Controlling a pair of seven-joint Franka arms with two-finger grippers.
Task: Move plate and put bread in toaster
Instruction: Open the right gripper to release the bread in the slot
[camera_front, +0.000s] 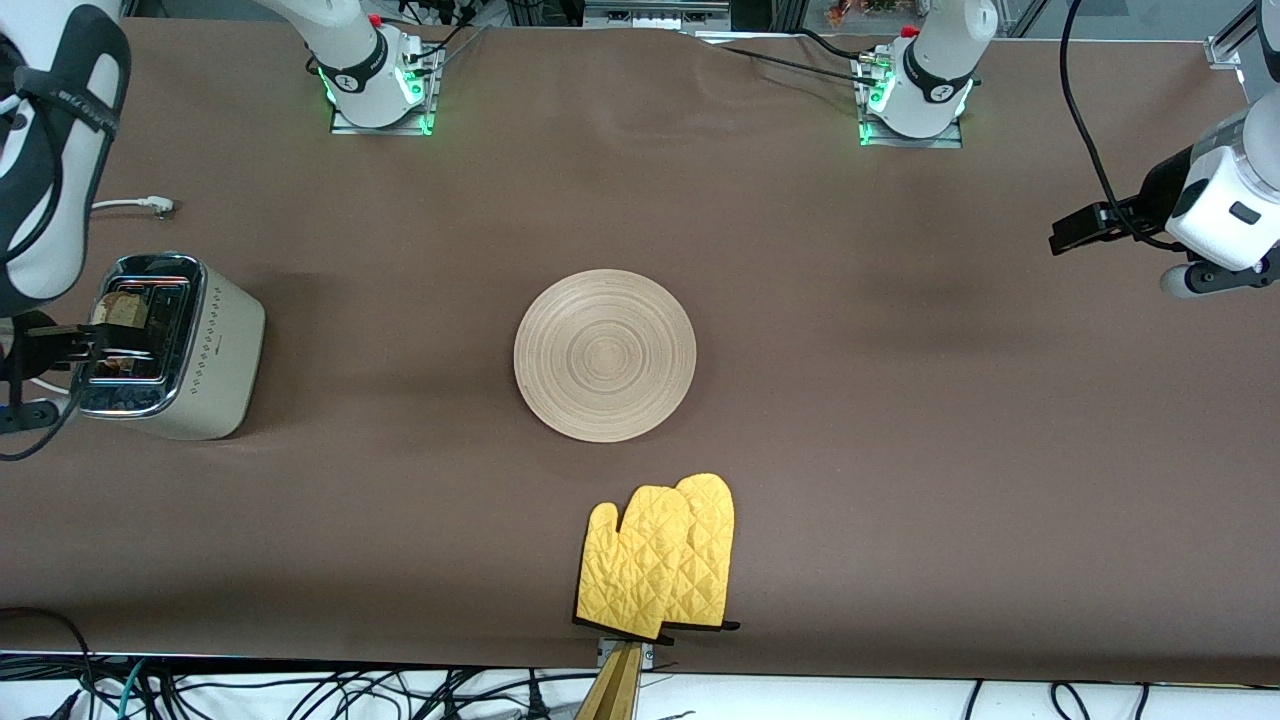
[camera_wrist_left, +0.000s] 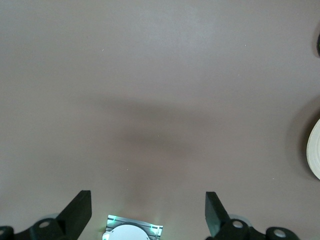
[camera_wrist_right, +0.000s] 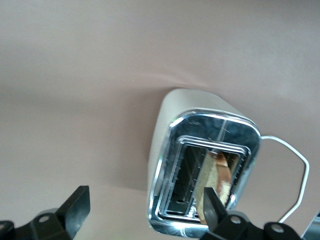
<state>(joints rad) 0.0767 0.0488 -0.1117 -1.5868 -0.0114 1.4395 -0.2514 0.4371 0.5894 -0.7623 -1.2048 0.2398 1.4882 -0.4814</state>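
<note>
The wooden plate (camera_front: 604, 355) lies bare at the middle of the table; its edge shows in the left wrist view (camera_wrist_left: 315, 150). The cream toaster (camera_front: 215, 350) stands at the right arm's end. The bread (camera_front: 122, 306) stands in the toaster's left slot in the front view, its top sticking out. In the right wrist view the bread (camera_wrist_right: 222, 177) sits in the chrome-topped toaster (camera_wrist_right: 175, 130). My right gripper (camera_front: 95, 345) (camera_wrist_right: 145, 207) is open and empty well above the toaster's top. My left gripper (camera_front: 1075, 232) (camera_wrist_left: 147, 200) is open and empty, held high over the left arm's end.
A pair of yellow oven mitts (camera_front: 660, 560) lies near the table's front edge, nearer the front camera than the plate. The toaster's white cord and plug (camera_front: 140, 205) lie farther from the camera than the toaster. The left arm's base (camera_wrist_left: 132, 230) shows below my left gripper.
</note>
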